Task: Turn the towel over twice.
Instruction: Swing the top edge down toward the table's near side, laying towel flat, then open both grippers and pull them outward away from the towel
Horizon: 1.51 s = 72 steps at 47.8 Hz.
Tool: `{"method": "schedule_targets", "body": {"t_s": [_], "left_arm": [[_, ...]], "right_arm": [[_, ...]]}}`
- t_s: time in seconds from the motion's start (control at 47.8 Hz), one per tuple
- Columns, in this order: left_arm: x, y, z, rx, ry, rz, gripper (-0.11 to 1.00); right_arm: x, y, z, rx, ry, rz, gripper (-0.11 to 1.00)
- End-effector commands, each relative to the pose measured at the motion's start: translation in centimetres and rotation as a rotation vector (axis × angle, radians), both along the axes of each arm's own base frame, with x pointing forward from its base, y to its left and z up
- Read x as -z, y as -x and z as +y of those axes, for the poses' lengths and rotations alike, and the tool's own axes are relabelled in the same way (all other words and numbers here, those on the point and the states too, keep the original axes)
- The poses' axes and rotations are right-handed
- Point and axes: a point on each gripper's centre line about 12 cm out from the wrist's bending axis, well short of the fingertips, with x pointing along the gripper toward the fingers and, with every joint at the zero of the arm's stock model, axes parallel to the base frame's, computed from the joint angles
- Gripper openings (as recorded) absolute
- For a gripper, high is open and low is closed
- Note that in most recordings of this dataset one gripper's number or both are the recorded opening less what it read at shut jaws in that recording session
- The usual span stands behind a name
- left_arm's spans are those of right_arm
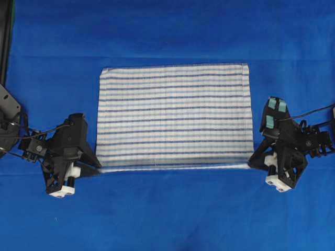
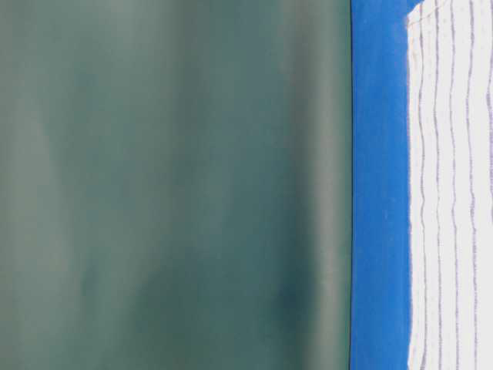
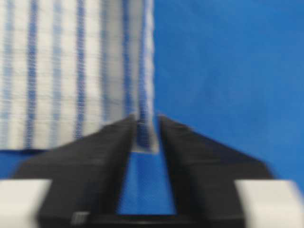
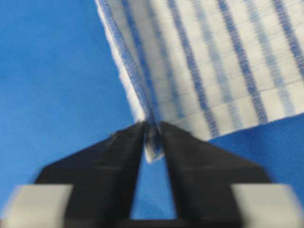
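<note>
The towel (image 1: 172,115), white with dark blue stripes, lies flat on the blue table cover, and its near edge is a thin raised fold running between the two grippers. My left gripper (image 1: 99,166) holds the near left corner. In the left wrist view the hem (image 3: 145,135) sits pinched between the black fingers of that gripper (image 3: 145,121). My right gripper (image 1: 250,163) holds the near right corner. In the right wrist view the folded tip (image 4: 153,147) is nipped between the fingers of the right gripper (image 4: 152,126). The striped towel (image 2: 454,193) also shows in the table-level view.
The blue table cover (image 1: 167,219) spreads all around the towel, with wide room in front and behind. A black stand (image 1: 6,47) rises at the far left edge. Cables trail behind both arms.
</note>
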Motion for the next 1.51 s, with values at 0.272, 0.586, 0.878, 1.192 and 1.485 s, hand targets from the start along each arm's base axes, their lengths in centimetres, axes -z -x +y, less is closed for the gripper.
{"method": "schedule_targets", "body": {"t_s": [0.272, 0.586, 0.878, 1.192, 1.485], "left_arm": [[-4.9, -1.0, 2.1, -0.052, 0.0, -0.123, 0.84], [-10.1, 0.2, 4.8, -0.021, -0.141, -0.384, 0.81], [-13.1, 3.5, 7.7, -0.072, -0.284, -0.597, 0.81], [-13.6, 5.4, 9.0, -0.137, -0.306, -0.657, 0.81], [-11.7, 3.9, 11.1, -0.218, -0.35, -0.593, 0.81]], "right_arm": [[-7.1, -0.8, -0.7, -0.112, 0.106, -0.206, 0.64], [-12.9, 2.0, -5.3, -0.091, 0.327, -0.478, 0.64], [-15.9, 5.4, -8.3, -0.028, 0.519, -0.632, 0.64], [-14.5, 5.6, -9.3, 0.012, 0.522, -0.602, 0.64], [-12.8, 4.8, -11.8, 0.107, 0.535, -0.497, 0.64]]}}
